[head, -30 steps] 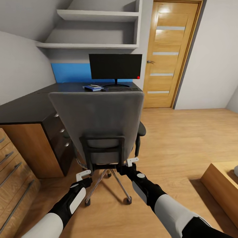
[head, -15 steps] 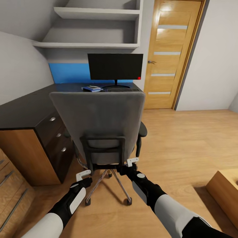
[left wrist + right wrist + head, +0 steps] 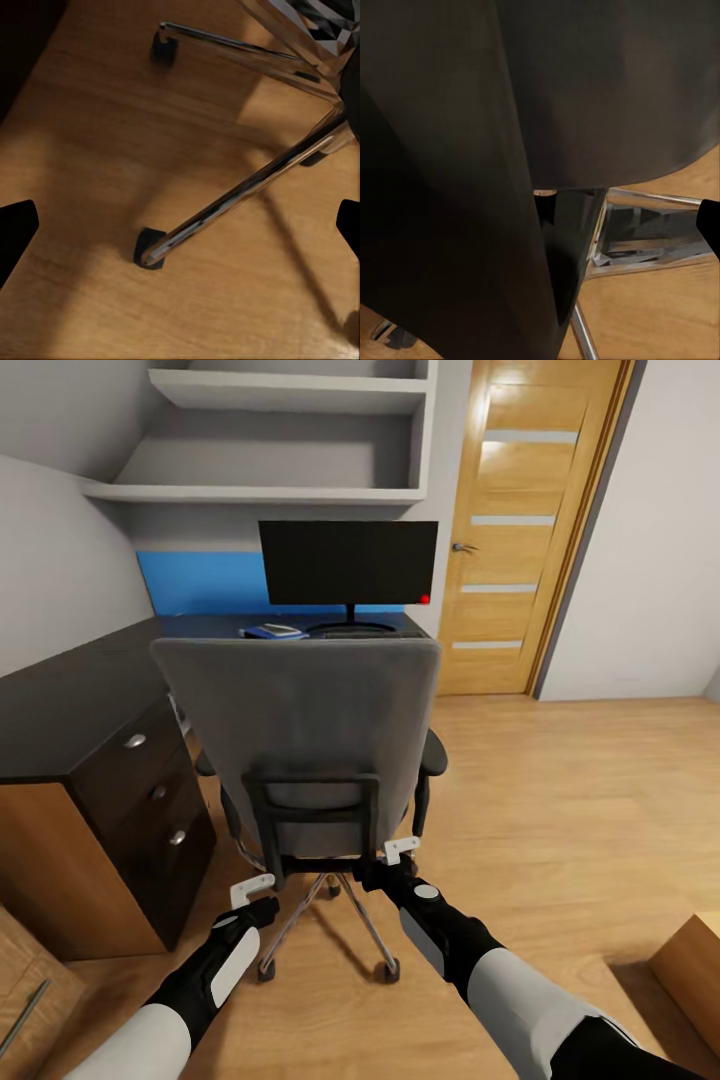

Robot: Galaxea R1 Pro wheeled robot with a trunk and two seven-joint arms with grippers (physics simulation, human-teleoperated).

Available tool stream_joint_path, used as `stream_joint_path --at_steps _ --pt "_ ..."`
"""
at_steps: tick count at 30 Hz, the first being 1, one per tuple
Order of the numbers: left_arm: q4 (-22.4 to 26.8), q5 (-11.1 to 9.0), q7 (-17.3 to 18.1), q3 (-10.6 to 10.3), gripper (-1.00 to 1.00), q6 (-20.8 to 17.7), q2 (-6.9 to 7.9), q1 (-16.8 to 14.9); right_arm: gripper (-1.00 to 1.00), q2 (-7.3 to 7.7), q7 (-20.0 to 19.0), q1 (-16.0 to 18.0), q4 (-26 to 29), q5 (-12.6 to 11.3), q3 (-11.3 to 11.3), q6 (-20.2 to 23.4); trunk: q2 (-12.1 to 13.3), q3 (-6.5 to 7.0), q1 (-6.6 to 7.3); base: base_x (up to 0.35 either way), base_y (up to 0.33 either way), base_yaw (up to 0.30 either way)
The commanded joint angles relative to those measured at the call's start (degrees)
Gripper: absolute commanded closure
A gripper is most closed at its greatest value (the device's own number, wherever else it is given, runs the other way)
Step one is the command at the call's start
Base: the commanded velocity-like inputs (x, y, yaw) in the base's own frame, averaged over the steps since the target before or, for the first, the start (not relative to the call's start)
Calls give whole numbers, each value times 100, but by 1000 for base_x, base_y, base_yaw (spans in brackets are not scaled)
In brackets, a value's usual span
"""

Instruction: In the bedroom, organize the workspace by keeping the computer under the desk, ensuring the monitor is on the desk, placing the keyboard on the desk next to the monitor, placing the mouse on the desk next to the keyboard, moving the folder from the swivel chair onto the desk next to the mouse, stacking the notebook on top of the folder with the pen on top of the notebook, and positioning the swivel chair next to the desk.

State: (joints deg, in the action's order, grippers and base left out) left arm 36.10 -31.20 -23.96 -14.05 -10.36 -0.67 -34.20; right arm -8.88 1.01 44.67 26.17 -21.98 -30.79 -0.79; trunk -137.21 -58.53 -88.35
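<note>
**Grey padded swivel chair point(image 3: 300, 730) on a chrome star base, met from behind by both claws and faced toward the long black L-shaped desk point(image 3: 75, 695).**

The left claw point(image 3: 253, 889) and right claw point(image 3: 398, 850) are set at the lower corners of the black back frame, apparently so the chair can be pushed in; whether either is closed on the frame cannot be told. The wide black monitor point(image 3: 348, 563) is seen standing on the desk, with a blue item point(image 3: 268, 631), probably the folder stack, just beside its base. The keyboard is partly hidden by the backrest, and the seat is hidden too. A chrome leg and caster point(image 3: 154, 247) are seen over the wooden floor point(image 3: 560, 800).
</note>
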Motion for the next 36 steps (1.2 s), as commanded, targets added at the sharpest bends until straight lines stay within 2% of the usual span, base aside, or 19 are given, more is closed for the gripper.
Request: stream_joint_path --at_steps 1,36 --pt "11 -29 -47 -22 -100 -18 6 -3 -100 6 22 9 2 -44 -15 -9 -2 -5 -3 326 0 0" --pt "11 -44 -47 -19 -100 -24 32 -4 -100 9 22 6 -5 -35 -15 -18 -2 -5 -3 329 0 0"
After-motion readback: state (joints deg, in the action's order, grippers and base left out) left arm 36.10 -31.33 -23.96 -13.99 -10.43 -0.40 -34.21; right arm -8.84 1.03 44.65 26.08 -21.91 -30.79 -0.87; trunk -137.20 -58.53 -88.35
